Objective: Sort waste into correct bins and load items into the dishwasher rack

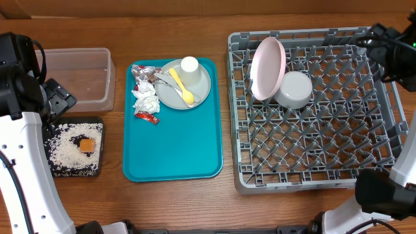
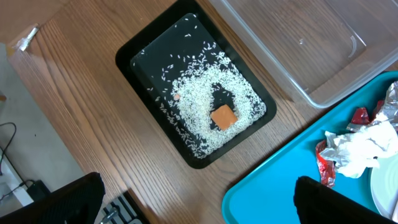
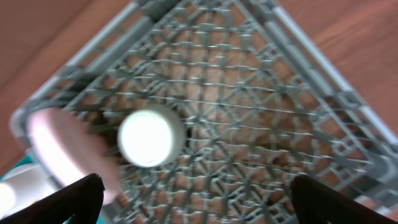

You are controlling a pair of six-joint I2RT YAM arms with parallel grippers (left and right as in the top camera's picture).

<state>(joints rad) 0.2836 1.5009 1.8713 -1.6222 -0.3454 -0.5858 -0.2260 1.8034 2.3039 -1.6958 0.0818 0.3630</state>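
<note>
while pinkish plate leans upright among pegs at dishwasher rack far-left corner, likely for support; left gripper, right gripper agape, empty

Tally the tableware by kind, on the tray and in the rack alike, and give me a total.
Plates: 2 (pale pink plate, grey-green plate)
Bowls: 1 (white bowl)
Cups: 1 (white cup)
Cutlery: 2 (yellow spoon, white fork)
Total: 6
</note>
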